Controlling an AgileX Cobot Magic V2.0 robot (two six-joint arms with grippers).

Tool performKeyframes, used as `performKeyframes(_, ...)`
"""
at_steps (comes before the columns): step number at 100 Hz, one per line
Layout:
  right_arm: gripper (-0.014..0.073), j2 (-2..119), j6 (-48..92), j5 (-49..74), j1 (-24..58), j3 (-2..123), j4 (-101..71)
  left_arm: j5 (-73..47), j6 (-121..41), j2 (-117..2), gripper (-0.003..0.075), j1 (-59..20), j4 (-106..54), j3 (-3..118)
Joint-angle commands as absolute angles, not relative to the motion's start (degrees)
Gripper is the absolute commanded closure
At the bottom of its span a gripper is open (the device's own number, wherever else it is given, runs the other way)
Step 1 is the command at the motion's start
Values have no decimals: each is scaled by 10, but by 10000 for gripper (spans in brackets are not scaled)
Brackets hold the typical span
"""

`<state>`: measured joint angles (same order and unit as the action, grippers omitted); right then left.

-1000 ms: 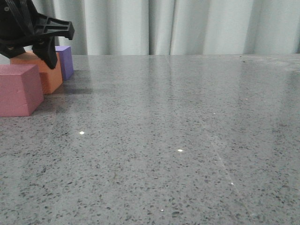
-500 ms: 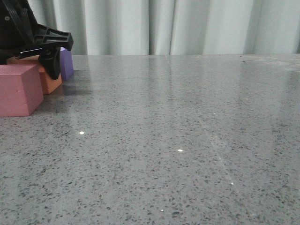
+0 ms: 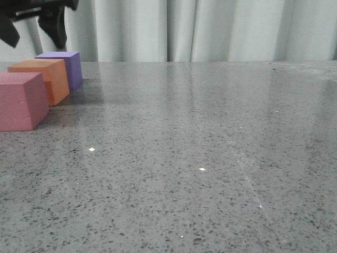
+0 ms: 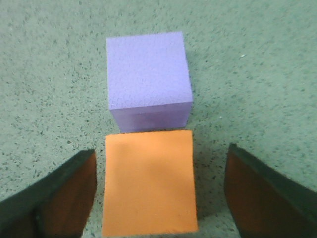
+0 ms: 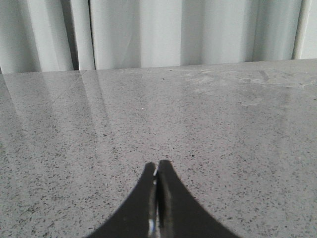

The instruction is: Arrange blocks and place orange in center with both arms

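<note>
Three foam cubes stand in a row at the table's left: the pink-red cube point(image 3: 20, 100) nearest, the orange cube point(image 3: 44, 78) in the middle, the purple cube point(image 3: 64, 66) farthest. My left gripper point(image 3: 32, 29) hangs open above the orange cube, clear of it. In the left wrist view the orange cube point(image 4: 148, 181) sits free between the spread fingers point(image 4: 64, 198), with the purple cube point(image 4: 148, 77) close beyond it. My right gripper point(image 5: 157, 168) is shut and empty over bare table; it does not show in the front view.
The grey speckled table point(image 3: 200, 147) stretches to the right of the cubes. A pale curtain point(image 3: 210, 29) hangs behind the far edge.
My left gripper has opened off the orange cube and risen above it. The orange cube now stands free between the pink-red and purple cubes.
</note>
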<state>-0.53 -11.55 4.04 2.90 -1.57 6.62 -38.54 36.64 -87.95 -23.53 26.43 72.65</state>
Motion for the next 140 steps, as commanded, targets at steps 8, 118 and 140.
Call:
performKeyframes(8, 661, -18, -111, -10, 24, -8, 68, -395, 362, -819, 205, -241, 270, 750)
performKeyframes(118, 661, -18, -111, -10, 24, -8, 68, -513, 359, -430, 738, -241, 323, 542)
performKeyframes(140, 661, -18, -111, -10, 24, -8, 68, -530, 359, -416, 739, -241, 347, 542)
